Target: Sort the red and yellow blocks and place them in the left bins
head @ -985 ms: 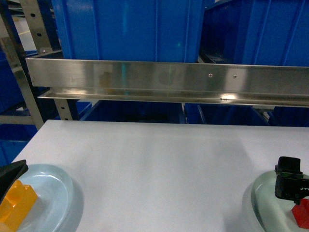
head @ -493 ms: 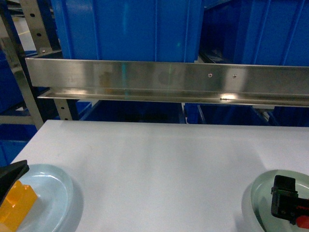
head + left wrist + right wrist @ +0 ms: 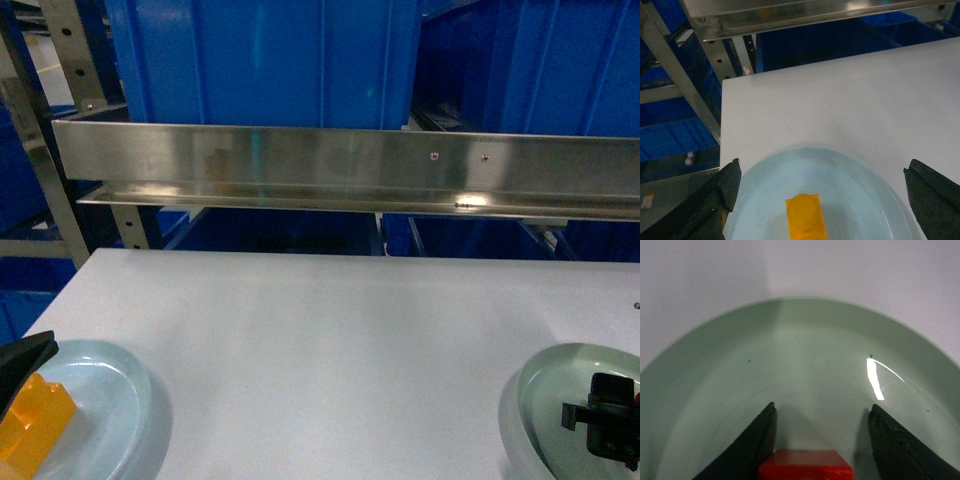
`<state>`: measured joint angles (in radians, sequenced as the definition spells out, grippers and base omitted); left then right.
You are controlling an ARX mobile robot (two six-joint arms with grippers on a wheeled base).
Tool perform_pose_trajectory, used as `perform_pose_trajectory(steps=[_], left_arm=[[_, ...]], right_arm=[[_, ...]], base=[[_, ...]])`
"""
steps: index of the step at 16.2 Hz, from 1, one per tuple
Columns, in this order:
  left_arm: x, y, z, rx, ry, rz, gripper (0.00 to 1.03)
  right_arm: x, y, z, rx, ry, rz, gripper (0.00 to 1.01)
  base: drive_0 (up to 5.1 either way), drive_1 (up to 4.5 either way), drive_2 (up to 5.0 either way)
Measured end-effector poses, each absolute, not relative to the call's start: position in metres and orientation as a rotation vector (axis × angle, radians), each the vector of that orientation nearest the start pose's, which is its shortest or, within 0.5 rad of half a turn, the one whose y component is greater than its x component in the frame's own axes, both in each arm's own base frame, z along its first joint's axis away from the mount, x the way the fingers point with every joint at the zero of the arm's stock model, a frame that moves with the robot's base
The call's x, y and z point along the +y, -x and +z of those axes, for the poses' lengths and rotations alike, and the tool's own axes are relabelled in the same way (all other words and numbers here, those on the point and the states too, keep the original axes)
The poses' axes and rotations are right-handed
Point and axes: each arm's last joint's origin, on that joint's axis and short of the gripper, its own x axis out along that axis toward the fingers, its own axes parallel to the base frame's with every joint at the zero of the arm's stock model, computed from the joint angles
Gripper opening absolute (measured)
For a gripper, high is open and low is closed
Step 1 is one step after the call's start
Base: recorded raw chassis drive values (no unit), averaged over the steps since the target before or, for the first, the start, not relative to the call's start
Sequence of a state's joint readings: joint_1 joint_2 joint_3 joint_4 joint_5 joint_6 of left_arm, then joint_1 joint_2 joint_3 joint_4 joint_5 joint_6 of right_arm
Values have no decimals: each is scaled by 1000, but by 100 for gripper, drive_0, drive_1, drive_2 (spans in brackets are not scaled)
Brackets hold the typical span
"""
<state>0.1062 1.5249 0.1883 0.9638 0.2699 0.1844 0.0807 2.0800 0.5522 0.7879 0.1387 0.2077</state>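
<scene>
While both arms sit low at bench (image 3: 330, 340) front, L gripper (image 3: 822, 192) has fingers (image 3: 715, 200) spread wide, either side of orange-yellow studded plastic brick (image 3: 806, 217) on pale blue round plate (image 3: 860, 185), not touching. R gripper (image 3: 822, 440) fingers (image 3: 747, 445) open w/ bright red plastic block (image 3: 806, 465) between them on pale green round plate (image 3: 805, 355); contact unclear. Big blue plastic crates (image 3: 270, 60) behind steel shelf rail (image 3: 340, 165).
</scene>
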Motion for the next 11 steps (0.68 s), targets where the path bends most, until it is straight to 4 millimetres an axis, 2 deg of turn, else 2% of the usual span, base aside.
perform_pose_trajectory(steps=[3,8,10,11], left_arm=[[15,-212,108,350,-112,-195,98],[15,-212,108,350,-112,-195,98],[15,-212,108,350,-112,-195,98],[15,-212,108,350,-112,-195,98]], right_arm=[[19,-289,27,720,-116,-120,30],[20,-283,38,720,-121,-104,29],[23,-283,59,686,-126,-81,29],[26,-286,83,633,-130,-62,29]], base=[[0,0,0],[0,0,0],[0,0,0],[0,0,0]])
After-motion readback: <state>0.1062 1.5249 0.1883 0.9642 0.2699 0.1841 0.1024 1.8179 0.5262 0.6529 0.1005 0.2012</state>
